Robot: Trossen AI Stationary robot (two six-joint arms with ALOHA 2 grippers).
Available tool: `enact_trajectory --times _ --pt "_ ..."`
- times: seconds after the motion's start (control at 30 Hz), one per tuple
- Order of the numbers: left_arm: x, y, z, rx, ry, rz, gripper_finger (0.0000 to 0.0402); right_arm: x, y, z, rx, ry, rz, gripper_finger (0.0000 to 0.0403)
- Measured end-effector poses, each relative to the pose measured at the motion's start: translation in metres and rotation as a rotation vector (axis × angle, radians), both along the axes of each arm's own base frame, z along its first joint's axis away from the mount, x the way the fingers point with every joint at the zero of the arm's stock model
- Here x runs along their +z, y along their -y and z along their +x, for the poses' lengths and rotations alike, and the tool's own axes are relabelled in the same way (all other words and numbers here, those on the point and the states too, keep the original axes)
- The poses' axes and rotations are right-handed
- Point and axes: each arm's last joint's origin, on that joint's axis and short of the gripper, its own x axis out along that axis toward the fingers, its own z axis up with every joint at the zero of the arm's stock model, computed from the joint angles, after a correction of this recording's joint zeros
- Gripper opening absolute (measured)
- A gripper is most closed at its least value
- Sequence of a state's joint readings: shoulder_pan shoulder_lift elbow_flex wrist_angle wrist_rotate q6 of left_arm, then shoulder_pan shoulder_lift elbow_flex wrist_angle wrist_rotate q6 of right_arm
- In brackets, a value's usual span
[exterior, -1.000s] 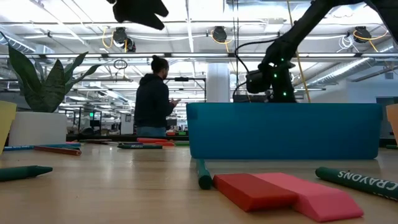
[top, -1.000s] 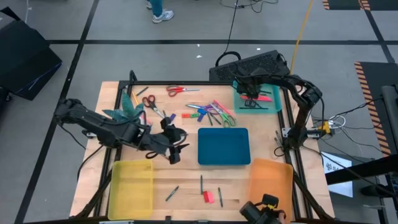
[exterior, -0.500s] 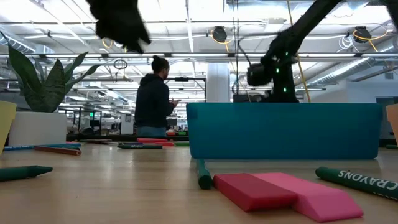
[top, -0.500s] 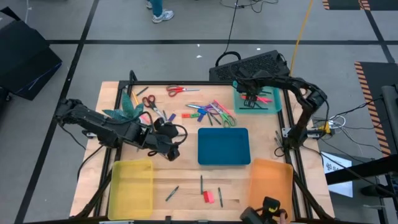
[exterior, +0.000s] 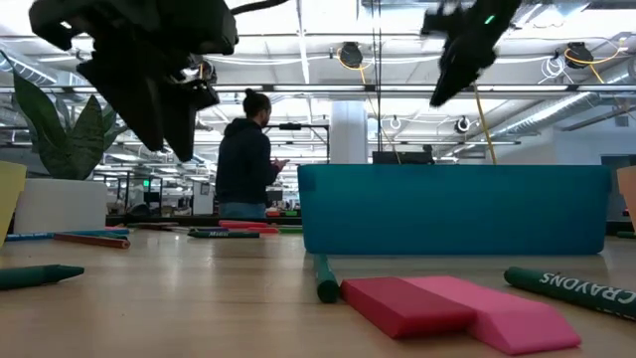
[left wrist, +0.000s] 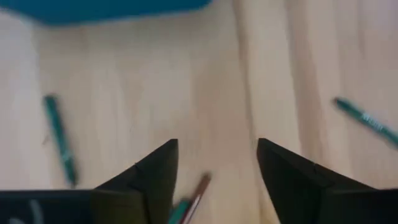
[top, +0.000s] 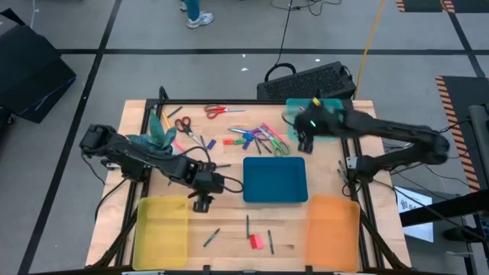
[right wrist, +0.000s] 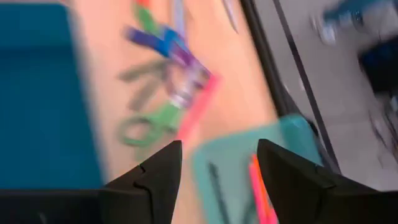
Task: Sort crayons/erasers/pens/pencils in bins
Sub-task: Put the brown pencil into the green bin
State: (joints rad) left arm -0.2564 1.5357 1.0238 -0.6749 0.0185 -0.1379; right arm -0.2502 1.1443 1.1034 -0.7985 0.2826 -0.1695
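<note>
Partly hidden under the right arm: teal bin (top: 330, 107) at the surface's far right corner. Blurred in the right wrist view: green scissors (right wrist: 149, 124).

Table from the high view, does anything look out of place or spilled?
Nothing spilled. Several pairs of scissors, including red-handled and green-handled ones, lie among the loose pens, though no bin is meant for them. The shallow yellow bin looks empty.

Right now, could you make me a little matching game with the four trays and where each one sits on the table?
Trays:
1. yellow tray
2. orange tray
3. dark blue tray
4. teal tray

Places:
A. middle of the table
B. far right corner
C. near left corner
D. near right corner

Pairs: 1-C, 2-D, 3-A, 4-B
</note>
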Motion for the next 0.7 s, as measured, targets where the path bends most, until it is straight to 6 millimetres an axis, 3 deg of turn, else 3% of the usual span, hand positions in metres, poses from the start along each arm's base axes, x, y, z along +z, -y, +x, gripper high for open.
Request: enact_trajectory --times 0.17,0.27,0.47,0.7 --pt "-0.021 -0.005 -0.017 -0.006 -0.019 -0.008 0.0150 0.000 -0.047 -0.026 0.089 0.221 0.076 0.0201" --pt "-0.035 -0.016 -0.037 0.052 -0.185 0.021 0.0121 -0.007 -0.062 -0.035 0.104 0.323 0.148 0.0201" --pt "-0.043 -0.036 -0.050 0.100 -0.350 -0.041 0.0089 -0.034 -0.074 -0.034 0.104 0.381 0.140 0.0201" --pt "-0.051 -0.042 -0.052 0.056 -0.354 -0.069 0.0077 -0.048 -0.078 -0.023 0.114 0.388 0.137 0.0201"
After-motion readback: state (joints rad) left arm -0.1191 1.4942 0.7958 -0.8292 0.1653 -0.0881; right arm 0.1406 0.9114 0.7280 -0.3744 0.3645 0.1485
